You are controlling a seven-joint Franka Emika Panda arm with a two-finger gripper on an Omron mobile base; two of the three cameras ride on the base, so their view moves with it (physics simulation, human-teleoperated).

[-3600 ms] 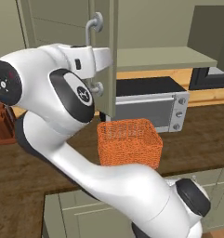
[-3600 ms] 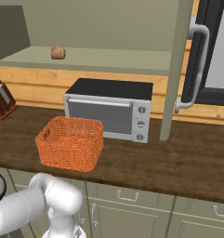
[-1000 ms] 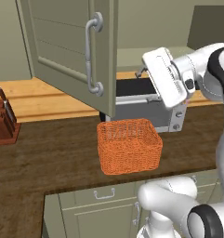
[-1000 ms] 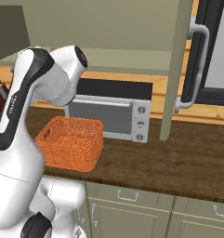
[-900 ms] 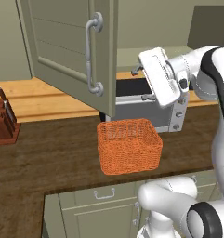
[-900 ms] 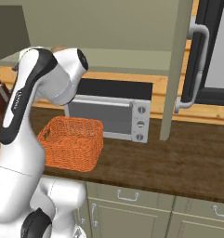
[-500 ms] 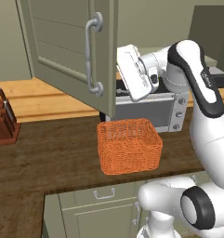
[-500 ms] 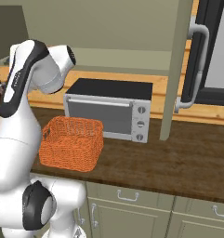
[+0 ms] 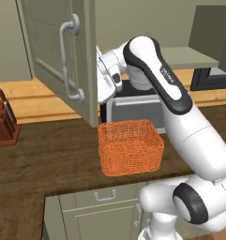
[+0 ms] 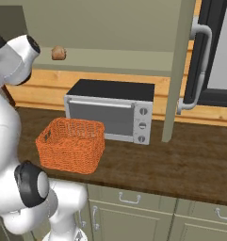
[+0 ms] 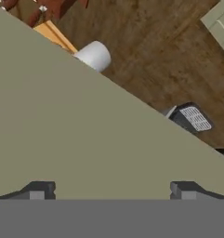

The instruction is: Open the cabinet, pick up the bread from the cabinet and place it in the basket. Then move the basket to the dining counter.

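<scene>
**Cabinet open, bread on its shelf, basket below**

You have the cabinet (image 9: 58,56) open: grey-green recessed-panel doors swung out, curved silver bar handles showing. The bread (image 10: 59,53) is a small round brown roll on the cabinet's shelf, above and left of the microwave (image 10: 112,109). The basket (image 10: 71,144), orange woven wicker, rectangular with rounded corners and deep sides, stands on the dark wood worktop (image 10: 181,160) just in front of the microwave. Your gripper (image 11: 111,188) has its fingers spread wide with nothing between them, close against the plain grey-green inner face of the left cabinet door.
</scene>
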